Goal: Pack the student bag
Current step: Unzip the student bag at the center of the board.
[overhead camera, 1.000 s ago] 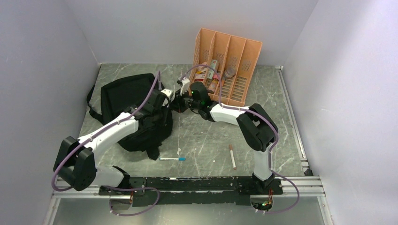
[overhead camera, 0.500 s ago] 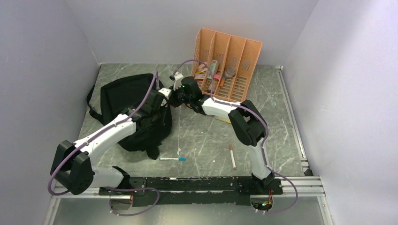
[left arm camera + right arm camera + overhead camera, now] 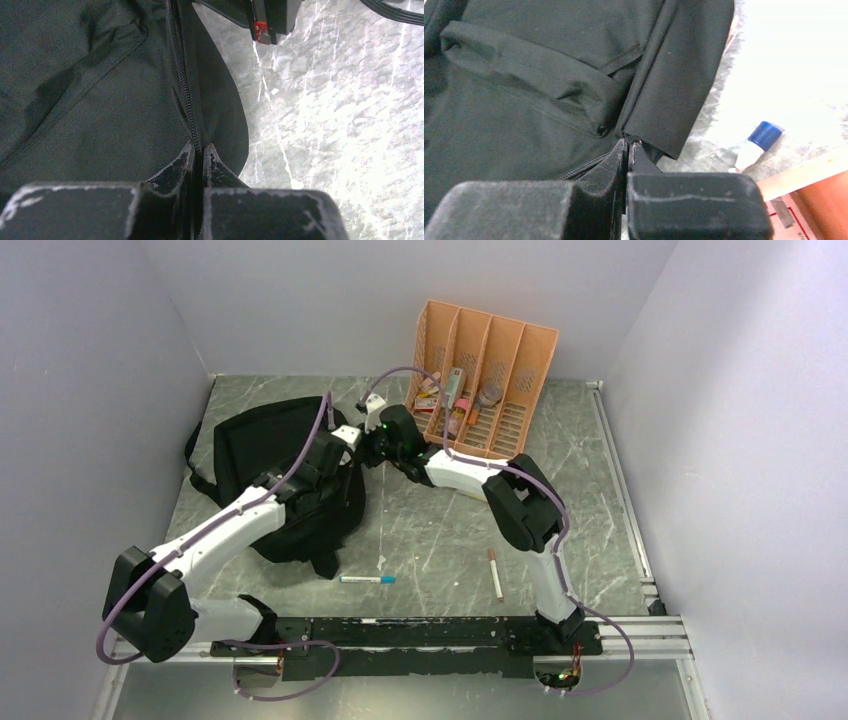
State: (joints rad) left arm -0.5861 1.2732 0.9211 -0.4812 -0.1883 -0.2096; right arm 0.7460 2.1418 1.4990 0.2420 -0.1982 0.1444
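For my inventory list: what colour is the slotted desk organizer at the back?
Orange; the slotted desk organizer shows best in the top external view.

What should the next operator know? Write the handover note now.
Left claw: shut on the student bag at its zipper line.
Right claw: shut on a flap edge of the bag.
The bag lies far left. A blue-capped pen and a brown pen lie loose in front, and more items sit in the orange organizer.
Done: both grips set.
Left: open the bag, load the items.
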